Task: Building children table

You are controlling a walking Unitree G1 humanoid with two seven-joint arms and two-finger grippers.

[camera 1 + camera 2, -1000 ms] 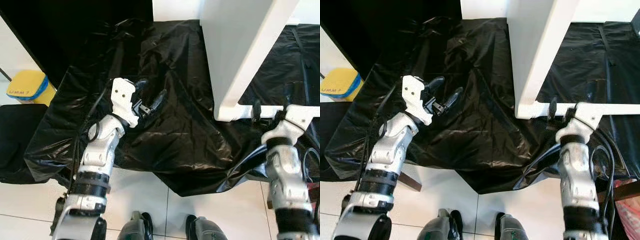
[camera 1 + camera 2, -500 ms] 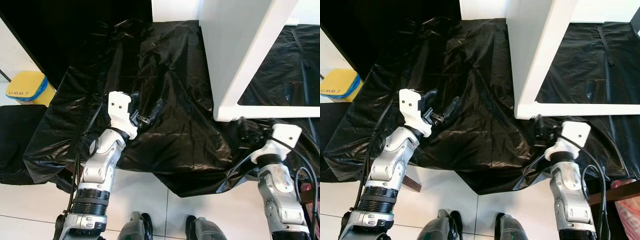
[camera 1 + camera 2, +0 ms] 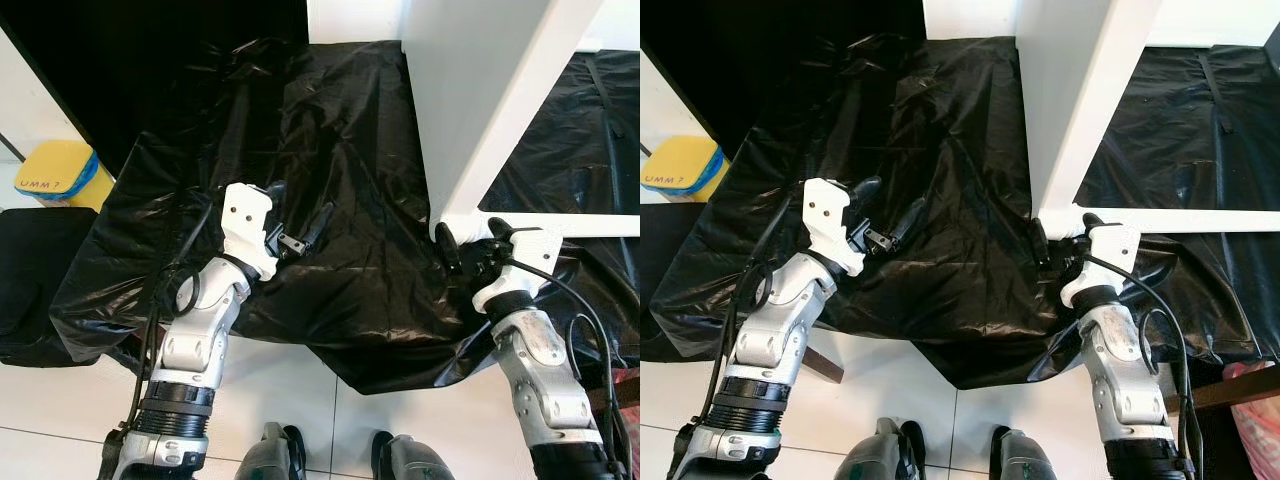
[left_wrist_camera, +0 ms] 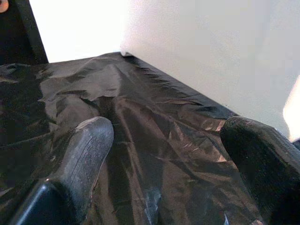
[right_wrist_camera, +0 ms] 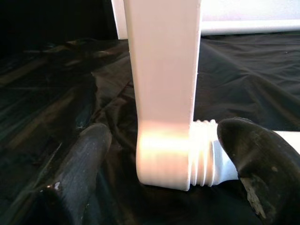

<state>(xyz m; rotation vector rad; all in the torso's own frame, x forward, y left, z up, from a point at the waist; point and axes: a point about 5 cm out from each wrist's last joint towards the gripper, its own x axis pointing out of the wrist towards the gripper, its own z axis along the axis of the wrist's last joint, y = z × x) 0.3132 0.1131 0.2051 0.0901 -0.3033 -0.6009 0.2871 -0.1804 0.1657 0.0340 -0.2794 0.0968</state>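
Straddling the joint, the right gripper [image 5: 159,178] has its fingers spread either side of the white panel's [image 3: 1080,90] rounded lower corner, where a threaded white leg [image 5: 211,152] screws in; nothing pinched. Black sheet [image 3: 340,220] lies beneath. Left gripper [image 3: 297,222] hovers well aside, fingers apart, empty. Step, I judge: seating the leg; next calls for closing on it and turning.

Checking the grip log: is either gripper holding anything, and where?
Nothing is held. The right gripper is open around the white table leg's threaded end; the left gripper is open above the black plastic sheet.
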